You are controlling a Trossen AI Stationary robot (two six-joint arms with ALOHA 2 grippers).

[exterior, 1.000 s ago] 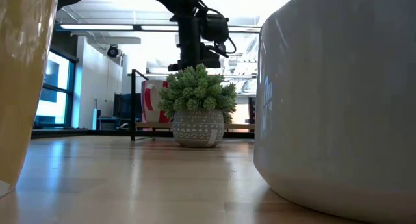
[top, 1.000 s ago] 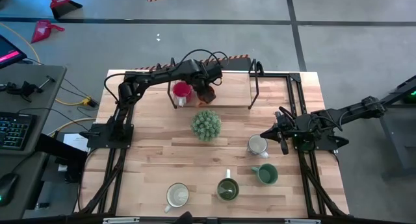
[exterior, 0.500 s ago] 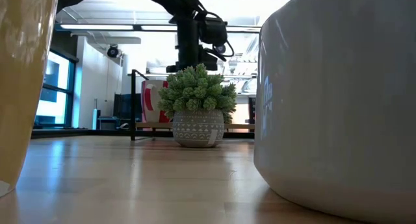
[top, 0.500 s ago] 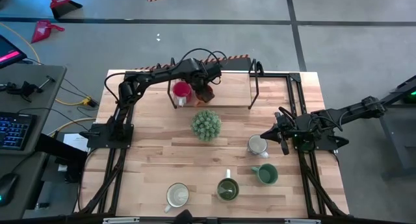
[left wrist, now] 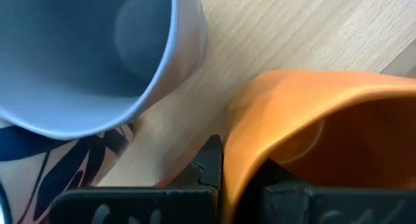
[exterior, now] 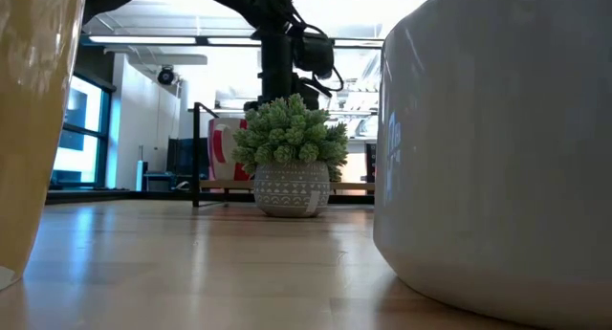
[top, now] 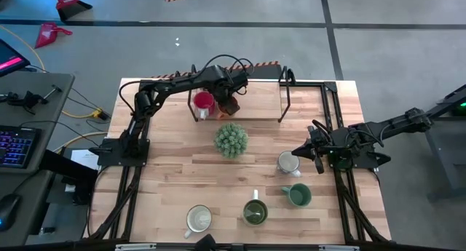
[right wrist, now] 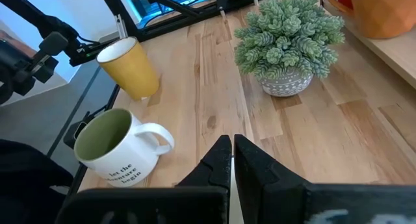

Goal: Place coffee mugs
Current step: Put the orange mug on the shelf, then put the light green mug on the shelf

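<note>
From above, I see my left gripper (top: 231,98) at the far side of the table (top: 182,171), over the low wooden shelf (top: 255,109), its fingers clamped on the rim of an orange mug (left wrist: 325,139). A pale blue mug (left wrist: 84,55) sits just beside the orange one on the shelf, and a red mug (top: 204,102) stands on the shelf's left part. My right gripper (top: 297,150) waits at the table's right side, fingers together, just beside a white mug (top: 288,162). A potted plant (top: 231,140) stands mid-table. Nearer the front are two green mugs (top: 298,196) (top: 255,212) and a cream mug (top: 198,218).
</note>
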